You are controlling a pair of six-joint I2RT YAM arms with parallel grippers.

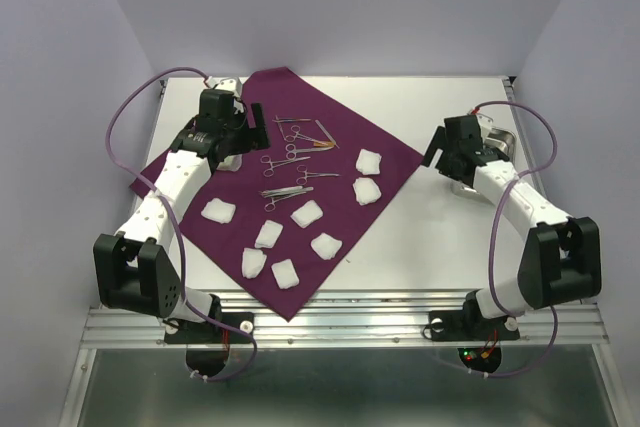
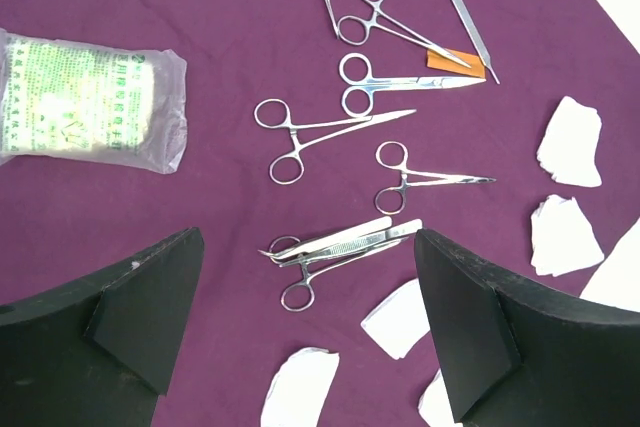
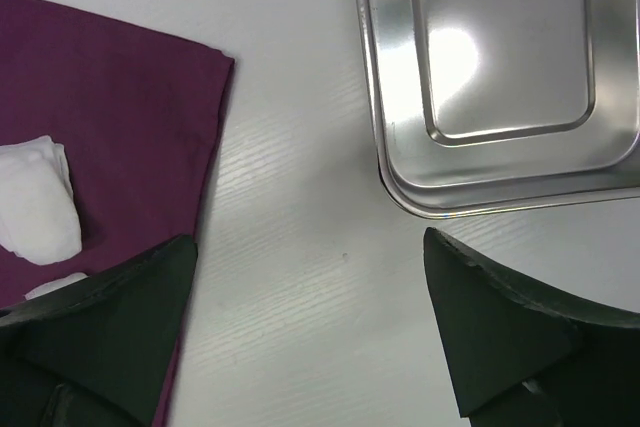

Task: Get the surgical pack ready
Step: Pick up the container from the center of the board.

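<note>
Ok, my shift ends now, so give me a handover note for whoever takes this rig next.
Left gripper: open, empty, above the surgical instruments.
Right gripper: open, empty, above bare table between purple cloth and steel tray.
Cloth lies flat; instruments, gauze pads and wrapped roll on it; tray beside it.
Done: items laid out.
To do: cloth not yet folded; wrapping probably remains.
</note>
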